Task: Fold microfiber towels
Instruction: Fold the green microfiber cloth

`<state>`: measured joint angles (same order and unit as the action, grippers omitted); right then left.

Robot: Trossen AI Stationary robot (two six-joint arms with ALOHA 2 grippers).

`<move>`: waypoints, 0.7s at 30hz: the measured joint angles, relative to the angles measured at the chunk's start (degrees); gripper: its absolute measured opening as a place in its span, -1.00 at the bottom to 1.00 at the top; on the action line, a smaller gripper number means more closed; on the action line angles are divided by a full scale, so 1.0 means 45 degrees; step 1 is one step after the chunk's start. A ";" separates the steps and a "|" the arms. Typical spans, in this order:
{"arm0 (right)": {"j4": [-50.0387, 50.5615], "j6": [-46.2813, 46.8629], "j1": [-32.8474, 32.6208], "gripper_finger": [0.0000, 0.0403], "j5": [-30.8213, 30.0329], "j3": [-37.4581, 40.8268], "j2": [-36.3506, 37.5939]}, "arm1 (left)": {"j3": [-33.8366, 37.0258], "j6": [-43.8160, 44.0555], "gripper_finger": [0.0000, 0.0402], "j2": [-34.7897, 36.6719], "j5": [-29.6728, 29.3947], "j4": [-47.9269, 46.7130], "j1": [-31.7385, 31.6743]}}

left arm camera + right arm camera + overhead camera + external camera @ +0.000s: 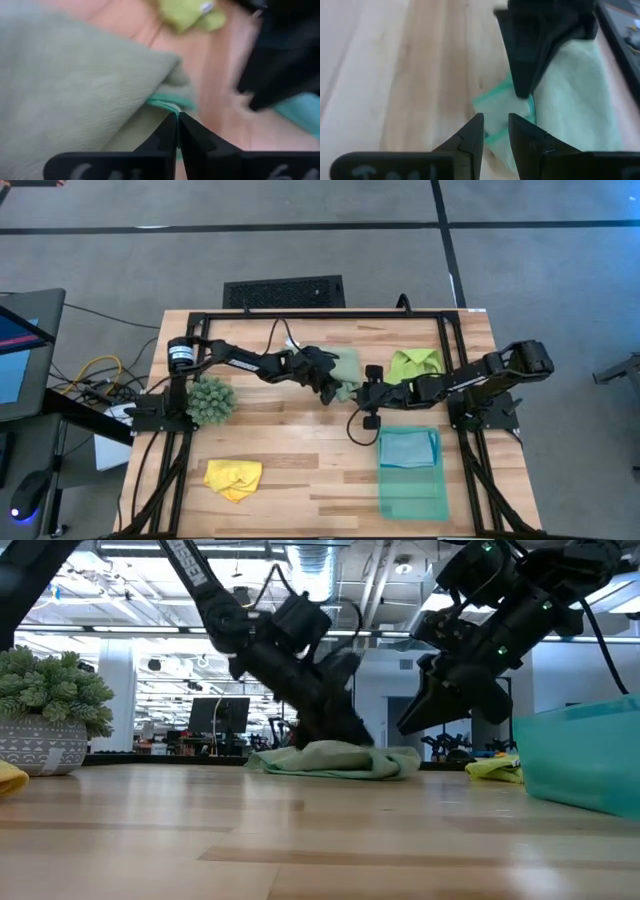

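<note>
On the wooden table [300, 470], left gripper [334, 391] fingers pinch the sage towel [345, 368]; right gripper [368, 395] fingers stand apart.

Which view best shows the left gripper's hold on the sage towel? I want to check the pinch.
The left wrist view: the left gripper is shut on the sage towel at its teal-edged corner. The high view shows only the arm over the cloth; the low view shows the towel bunched under it; the right wrist view shows the finger from outside.
</note>
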<state>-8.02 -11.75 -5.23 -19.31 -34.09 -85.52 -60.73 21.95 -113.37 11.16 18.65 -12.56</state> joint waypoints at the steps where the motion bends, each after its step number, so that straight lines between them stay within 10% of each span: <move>1: 0.0105 0.0112 0.0002 -0.44 -0.0205 0.0000 0.0052 | 0.0000 -0.0146 -0.99 0.0268 -0.0009 -0.0027 0.0076; 15: 0.1887 0.3518 0.1018 -0.44 -0.2447 -0.0093 0.0578 | -0.0010 -0.5736 -1.00 0.4835 -0.5537 0.0339 0.3421; 21: 0.3730 0.4131 0.1259 -0.44 -0.3390 -0.0131 0.1518 | -0.0007 -0.8517 -1.00 0.5732 -1.0858 0.0105 0.5553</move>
<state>8.77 6.84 0.43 -34.57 -34.68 -78.68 -60.76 -16.38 -87.58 -37.70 19.12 12.43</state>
